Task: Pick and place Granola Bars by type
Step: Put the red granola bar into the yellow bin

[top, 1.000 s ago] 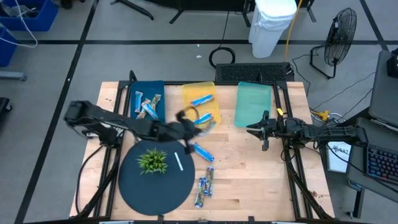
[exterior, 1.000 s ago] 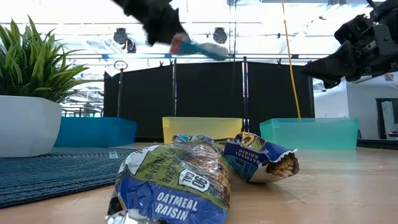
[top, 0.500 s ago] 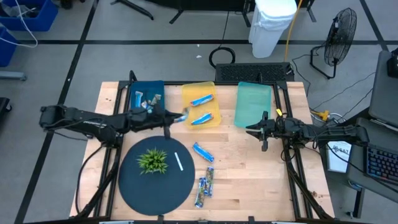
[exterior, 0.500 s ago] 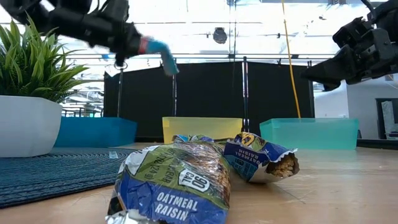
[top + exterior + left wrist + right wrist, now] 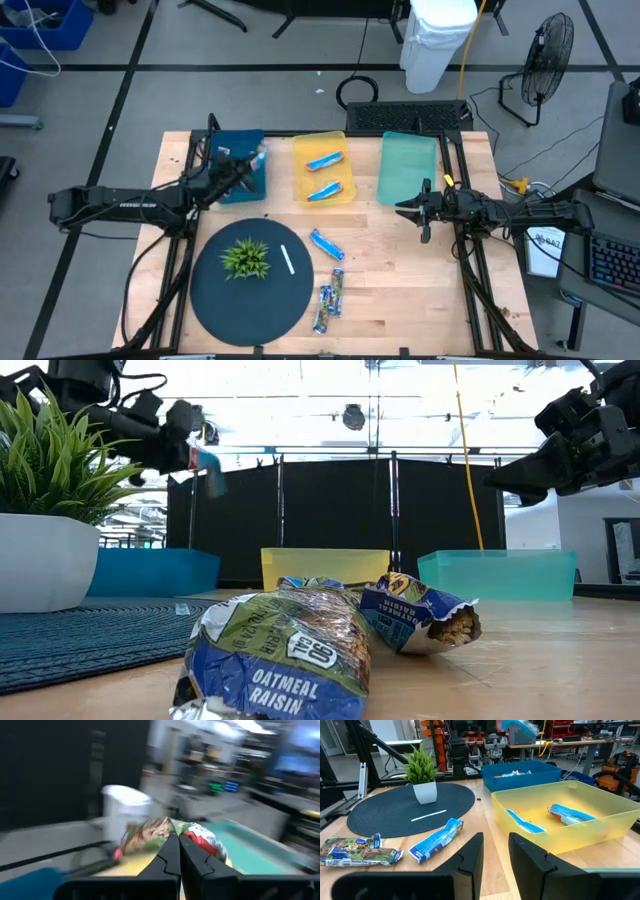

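My left gripper [image 5: 250,166] hangs above the blue bin [image 5: 225,150], shut on a granola bar [image 5: 210,470]. The bar looks light blue in the low view and brown-green with red in the left wrist view. Two light blue bars [image 5: 322,176] lie in the yellow bin [image 5: 300,150]. One light blue bar [image 5: 326,244] and two brownish-green ones [image 5: 328,300] lie flat on the table. My right gripper [image 5: 420,214] waits open near the teal bin [image 5: 408,165], holding nothing. My left gripper pinches one end of the bar [image 5: 167,834] between its two fingers. The fingers point level, coming from the table's left side. The bar sticks out past the fingertips, its free end [image 5: 214,482] drooping, lifted clear above the blue bin.
A round dark mat [image 5: 215,295] at the near left carries a small potted plant [image 5: 245,258] and a thin white stick [image 5: 287,260]. Some bars [image 5: 512,773] lie in the blue bin. The teal bin holds nothing.
My left gripper has carried the bar from the table's middle, near the yellow bin, toward the left and far edges. It now hangs over the blue bin, at about the same height and still shut. The bar has stayed clear of the table.
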Tool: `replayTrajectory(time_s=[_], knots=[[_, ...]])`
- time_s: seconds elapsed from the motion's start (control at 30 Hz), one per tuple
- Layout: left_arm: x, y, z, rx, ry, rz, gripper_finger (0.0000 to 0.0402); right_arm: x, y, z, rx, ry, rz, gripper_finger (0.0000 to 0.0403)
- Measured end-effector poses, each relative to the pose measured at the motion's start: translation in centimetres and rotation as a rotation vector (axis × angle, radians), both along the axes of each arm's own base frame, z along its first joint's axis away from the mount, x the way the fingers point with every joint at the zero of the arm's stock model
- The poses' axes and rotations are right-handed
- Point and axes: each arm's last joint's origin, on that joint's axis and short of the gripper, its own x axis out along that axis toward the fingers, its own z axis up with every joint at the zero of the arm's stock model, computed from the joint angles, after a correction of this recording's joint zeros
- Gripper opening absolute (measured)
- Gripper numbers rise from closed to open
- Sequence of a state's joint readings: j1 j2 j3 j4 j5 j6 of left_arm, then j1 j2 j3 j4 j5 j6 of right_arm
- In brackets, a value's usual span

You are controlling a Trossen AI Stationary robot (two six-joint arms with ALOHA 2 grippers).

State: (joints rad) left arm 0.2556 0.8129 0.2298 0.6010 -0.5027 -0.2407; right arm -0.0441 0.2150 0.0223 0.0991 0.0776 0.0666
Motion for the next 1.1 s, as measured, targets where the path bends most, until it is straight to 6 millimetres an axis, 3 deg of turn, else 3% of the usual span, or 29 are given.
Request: replayTrajectory(time_s=[0.13,0.47,0.7,0.9,1.1], knots=[[-0.2,0.7,-0.2,-0.011,0.004,0.157,0.0,0.0,0.0,0.0,0.0,0.001,0.0,0.0084],[1.5,1.3,-1.3,-0.023,0.004,0.095,0.0001,0.0,0.0,0.0,0.0,-0.001,0.0,0.0084],[3.9,1.6,-2.0,-0.022,0.004,-0.279,0.0001,0.0,0.0,0.0,0.0,-0.001,0.0,0.0084],[6.7,2.8,-1.4,-0.049,0.016,-0.542,0.0001,0.0,0.0,0.0,0.0,-0.001,0.0,0.0084],[9.5,5.2,-1.2,-0.098,0.059,-0.502,0.0001,0.0,0.0,0.0,0.0,-0.001,0.0,0.0084]])
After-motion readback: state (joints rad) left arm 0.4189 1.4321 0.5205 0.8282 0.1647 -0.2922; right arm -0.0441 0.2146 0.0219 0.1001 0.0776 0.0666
